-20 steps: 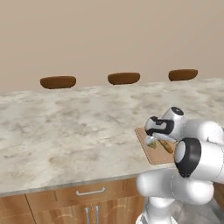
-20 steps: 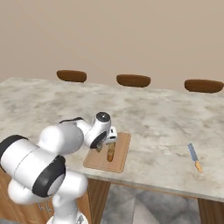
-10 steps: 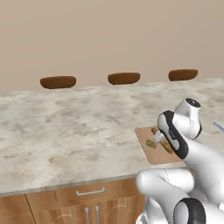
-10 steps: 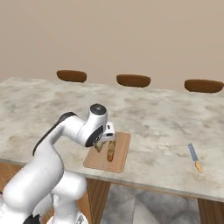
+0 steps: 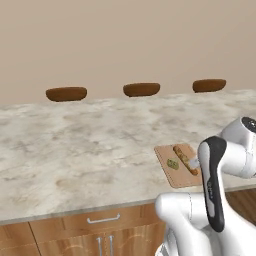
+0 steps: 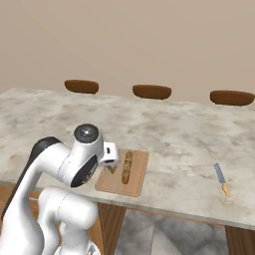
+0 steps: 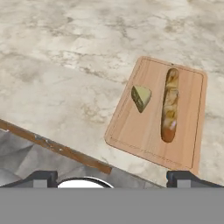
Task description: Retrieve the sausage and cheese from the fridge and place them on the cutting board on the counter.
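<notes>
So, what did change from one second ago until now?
The gripper pulled up and back from the cutting board, its jaws open and empty. The cheese and the sausage stayed side by side on the board; the knife on the counter did not move.

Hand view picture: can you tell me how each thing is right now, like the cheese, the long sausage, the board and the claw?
cheese: lying on the cutting board, apart from the sausage, nothing holding it.
sausage: lying flat along the board, beside the cheese, free.
cutting board: flat on the counter, near its front edge.
counter: bare marble around the board.
claw: open, empty, hanging above the counter's edge.
knife: lying flat on the counter, off to the board's right.
</notes>
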Controlling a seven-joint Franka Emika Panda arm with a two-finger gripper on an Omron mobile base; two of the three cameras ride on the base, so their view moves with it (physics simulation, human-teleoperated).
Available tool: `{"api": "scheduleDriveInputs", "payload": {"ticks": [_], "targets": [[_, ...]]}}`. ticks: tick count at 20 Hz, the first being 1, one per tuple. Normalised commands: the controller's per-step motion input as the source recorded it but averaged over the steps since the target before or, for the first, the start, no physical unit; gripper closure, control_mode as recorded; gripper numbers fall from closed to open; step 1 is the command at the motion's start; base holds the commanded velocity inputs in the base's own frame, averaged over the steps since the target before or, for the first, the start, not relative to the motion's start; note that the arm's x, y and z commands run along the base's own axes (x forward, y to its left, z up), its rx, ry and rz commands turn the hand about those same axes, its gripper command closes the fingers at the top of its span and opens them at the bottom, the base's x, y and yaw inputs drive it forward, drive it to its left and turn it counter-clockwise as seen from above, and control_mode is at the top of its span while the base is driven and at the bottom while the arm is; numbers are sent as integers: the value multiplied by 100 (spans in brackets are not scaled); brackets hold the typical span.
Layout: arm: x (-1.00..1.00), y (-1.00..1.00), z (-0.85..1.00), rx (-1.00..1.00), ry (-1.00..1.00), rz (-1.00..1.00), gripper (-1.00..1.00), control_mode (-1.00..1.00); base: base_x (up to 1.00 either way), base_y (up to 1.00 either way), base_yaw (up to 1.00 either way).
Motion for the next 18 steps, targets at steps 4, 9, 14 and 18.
{"api": "scheduleDriveInputs", "payload": {"ticks": [4,9,14,18], "targets": [[-66,11,73,0,0,-11,-100,-100,0,0,0],[-10,8,13,-1,-1,-6,-100,-100,0,0,0],[0,0,0,0,0,0,-100,-100,0,0,0],[0,0,0,0,0,0,-100,100,0,0,0]]}}
